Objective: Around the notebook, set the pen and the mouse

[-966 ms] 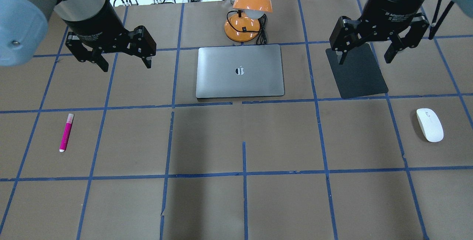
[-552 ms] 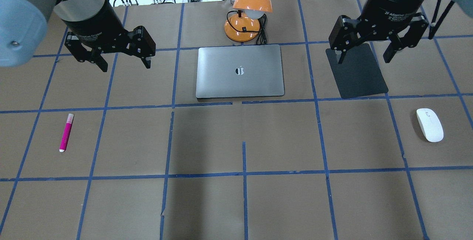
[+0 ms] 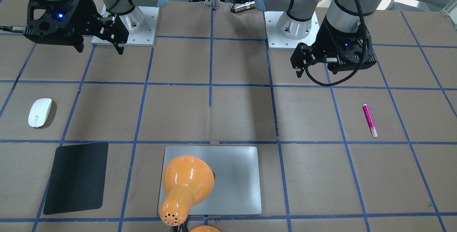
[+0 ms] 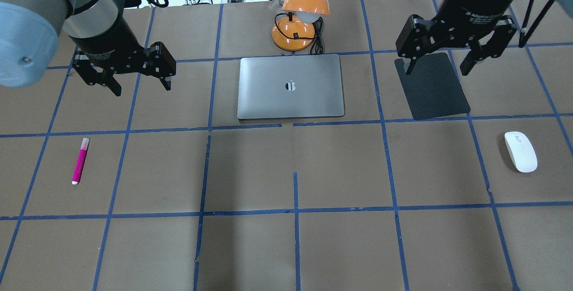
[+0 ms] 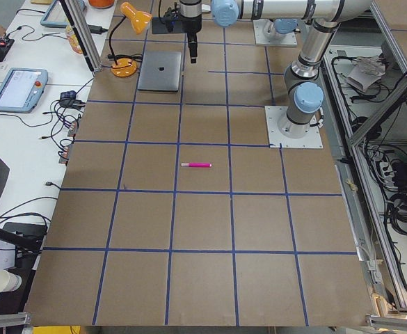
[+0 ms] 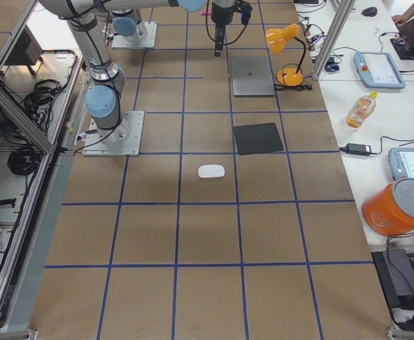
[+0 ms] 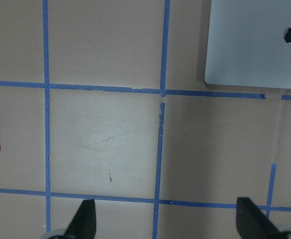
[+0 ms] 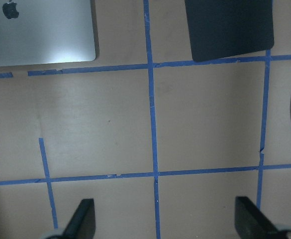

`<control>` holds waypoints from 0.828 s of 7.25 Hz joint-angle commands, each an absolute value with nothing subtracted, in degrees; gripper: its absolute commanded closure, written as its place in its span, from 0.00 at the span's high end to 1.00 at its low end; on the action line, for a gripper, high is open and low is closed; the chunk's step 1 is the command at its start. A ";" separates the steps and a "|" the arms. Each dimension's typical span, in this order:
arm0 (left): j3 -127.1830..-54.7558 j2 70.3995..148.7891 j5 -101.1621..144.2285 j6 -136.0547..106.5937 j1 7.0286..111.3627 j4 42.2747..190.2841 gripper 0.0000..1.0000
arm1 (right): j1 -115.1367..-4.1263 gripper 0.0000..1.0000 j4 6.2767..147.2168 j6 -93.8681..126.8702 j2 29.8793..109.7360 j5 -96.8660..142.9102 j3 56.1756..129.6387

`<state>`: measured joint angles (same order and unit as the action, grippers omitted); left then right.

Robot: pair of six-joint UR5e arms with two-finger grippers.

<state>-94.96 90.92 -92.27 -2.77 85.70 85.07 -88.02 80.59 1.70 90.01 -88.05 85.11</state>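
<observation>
On the brown table [image 4: 340, 170], gridded with blue tape, one thing had changed since a moment before: the left gripper [image 4: 143, 89] had drifted outward, toward the table's left side, and a little lower. The right gripper [image 4: 435, 72] had barely shifted. The pen [image 4: 80, 160], mouse [image 4: 520, 151] and notebook [image 4: 291, 86] lay where they had been.

Both grippers hung above the table with their fingers spread wide, holding nothing.

The pen lay flat, well apart from the left gripper, further out to the left and nearer the robot. Its length ran roughly away from the robot, pale end farthest. In the left wrist view it sat at the far left edge, clear of both fingertips.

The mouse lay flat, well apart from the right gripper, further out to the right and nearer the robot. Only a white sliver of it showed at the right edge of the right wrist view.

The notebook lay closed at the centre, between the two grippers and touching neither, with an orange lamp [image 4: 300, 18] just beyond it. A black mat [image 4: 436, 92] lay to the notebook's right, beyond the right gripper.
</observation>
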 commanded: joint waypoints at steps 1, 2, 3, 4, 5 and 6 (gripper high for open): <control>-106.29 93.68 -92.37 9.76 77.46 69.15 1.00 | -79.08 1.00 82.25 -0.69 88.60 -87.71 85.69; -109.65 95.00 -92.29 14.63 72.04 67.69 1.00 | -73.71 1.00 85.05 -7.40 87.90 -88.06 85.87; -112.30 97.45 -92.20 24.07 65.54 62.11 1.00 | -69.91 1.00 88.04 -12.52 85.19 -91.98 85.87; -115.98 100.08 -91.85 33.57 60.69 53.61 1.00 | -66.57 1.00 90.85 -15.27 82.12 -94.11 85.87; -118.54 103.41 -92.19 35.40 57.95 45.26 1.00 | -63.58 1.00 93.66 -19.64 78.96 -94.04 86.04; -118.91 106.41 -91.94 38.29 54.96 41.61 1.00 | -60.41 1.00 99.26 -25.17 75.36 -94.04 87.35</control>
